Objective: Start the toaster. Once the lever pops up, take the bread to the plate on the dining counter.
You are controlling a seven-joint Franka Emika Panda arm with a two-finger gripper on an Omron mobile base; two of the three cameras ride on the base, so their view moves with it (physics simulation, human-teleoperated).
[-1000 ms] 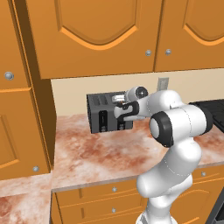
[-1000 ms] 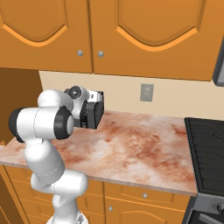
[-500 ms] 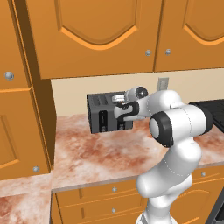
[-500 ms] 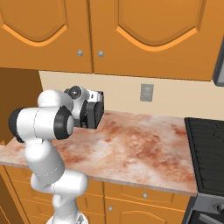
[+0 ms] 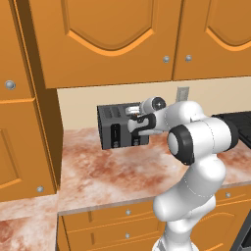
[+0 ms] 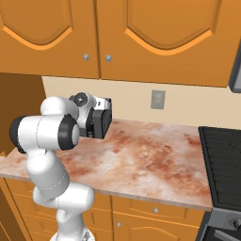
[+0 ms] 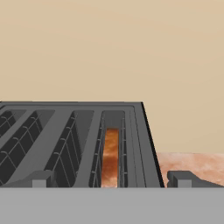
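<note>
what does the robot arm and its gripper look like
The arm is glossy white, built of rounded, bulbous segments with dark grey-black bands at the joints. The wrist ends in a white hand with a round, lens-like disc on its side. The gripper has two small dark grey, blocky finger tips. No cables are visible.

A kitchen: wooden cabinets (image 5: 112,44), marbled counter (image 6: 150,160), toaster (image 5: 117,126).

Your dark grey toaster (image 5: 117,126) sits centre-left on the table; the brown bread (image 7: 110,157) stands upright in its rightmost slot.
</note>
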